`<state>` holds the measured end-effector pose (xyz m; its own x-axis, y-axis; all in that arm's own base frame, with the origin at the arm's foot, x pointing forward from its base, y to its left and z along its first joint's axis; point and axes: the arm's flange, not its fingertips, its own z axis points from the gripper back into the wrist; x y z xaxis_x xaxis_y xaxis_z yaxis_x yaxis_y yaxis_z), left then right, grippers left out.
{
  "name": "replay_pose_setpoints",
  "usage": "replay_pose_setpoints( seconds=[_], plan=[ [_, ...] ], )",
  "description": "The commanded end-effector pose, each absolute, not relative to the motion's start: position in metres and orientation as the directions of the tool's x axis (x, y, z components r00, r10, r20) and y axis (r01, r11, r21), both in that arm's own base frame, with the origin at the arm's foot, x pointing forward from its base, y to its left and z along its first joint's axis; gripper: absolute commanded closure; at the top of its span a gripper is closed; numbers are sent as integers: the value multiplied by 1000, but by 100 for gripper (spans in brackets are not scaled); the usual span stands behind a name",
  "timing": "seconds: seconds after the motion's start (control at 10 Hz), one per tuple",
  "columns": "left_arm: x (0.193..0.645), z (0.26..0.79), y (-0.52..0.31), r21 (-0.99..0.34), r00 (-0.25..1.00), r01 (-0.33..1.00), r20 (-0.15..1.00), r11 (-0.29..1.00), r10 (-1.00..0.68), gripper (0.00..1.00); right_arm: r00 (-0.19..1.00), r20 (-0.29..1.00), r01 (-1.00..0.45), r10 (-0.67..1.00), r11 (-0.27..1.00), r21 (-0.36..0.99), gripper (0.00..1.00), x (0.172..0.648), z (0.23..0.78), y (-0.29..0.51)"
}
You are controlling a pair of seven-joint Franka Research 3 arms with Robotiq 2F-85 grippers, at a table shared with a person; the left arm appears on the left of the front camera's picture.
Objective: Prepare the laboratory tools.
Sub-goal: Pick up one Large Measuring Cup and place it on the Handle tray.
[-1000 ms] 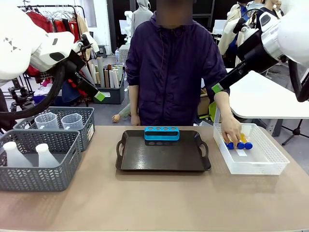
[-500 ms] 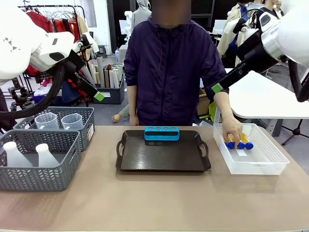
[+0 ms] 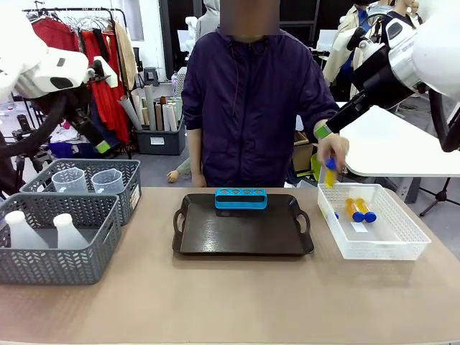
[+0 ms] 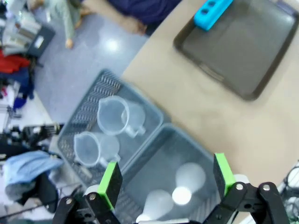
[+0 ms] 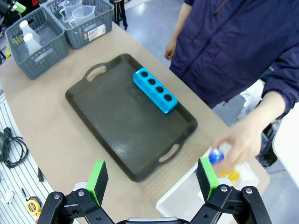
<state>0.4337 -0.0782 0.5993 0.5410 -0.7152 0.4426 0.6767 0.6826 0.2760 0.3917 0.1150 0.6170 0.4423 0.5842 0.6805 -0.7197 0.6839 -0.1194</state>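
Left arm: raised high over the table's (image 3: 230, 302) left end, forearm slanting down toward the grey baskets (image 3: 108, 219) and well above them.
Left gripper (image 4: 167, 175): jaws wide apart, gripping nothing, hanging over the baskets.
Flasks (image 3: 21, 231): two, upright in the near grey basket.
Beakers (image 3: 70, 180): two, upright in the far grey basket, just behind the flasks' basket.
Tray (image 3: 237, 233): dark, with handles, at mid-table.
Rack (image 3: 241, 198): blue with four holes, lying along the tray's far edge.
Hand (image 3: 332, 152): the person's, lifted above the left end of the white basket (image 3: 402, 248), pinching one tube by its top so that it hangs down.
Tubes (image 3: 352, 210): two lie side by side on the white basket's floor, blue caps toward the robot. A further blue cap sits by its left wall.
Right arm: comes in from the upper right, forearm angled down and left, fingertip near the person's sleeve.
Right gripper (image 5: 152, 178): jaws wide apart, gripping nothing, high above the table.
Left wrist view: looks straight down into the beakers' open mouths and onto the flasks' tops, which the front view gives side-on.
Right wrist view: shows the rack's holes from above, and the hand blurred, with a blue cap at its fingers.
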Motion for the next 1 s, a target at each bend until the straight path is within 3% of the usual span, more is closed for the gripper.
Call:
replay_pose_setpoints(
  seconds=[0.0, 0.2, 0.8, 0.9],
  plan=[
    [462, 593, -67, 269, 643, 631, 343, 727, -685, 0, 439, 683, -724, 584, 680, -115, 0, 392, 617, 114],
    [473, 582, -59, 286, 692, 586, 309, 758, -652, 0, 439, 683, -724, 584, 680, -115, 0, 392, 617, 114],
    [475, 574, -51, 280, 673, 603, 325, 747, -665, 0, 439, 683, -724, 584, 680, -115, 0, 392, 617, 114],
    [481, 574, -49, 231, 729, 579, 283, 782, -623, 0, 439, 683, -724, 584, 680, -115, 0, 392, 617, 114]
  ],
)
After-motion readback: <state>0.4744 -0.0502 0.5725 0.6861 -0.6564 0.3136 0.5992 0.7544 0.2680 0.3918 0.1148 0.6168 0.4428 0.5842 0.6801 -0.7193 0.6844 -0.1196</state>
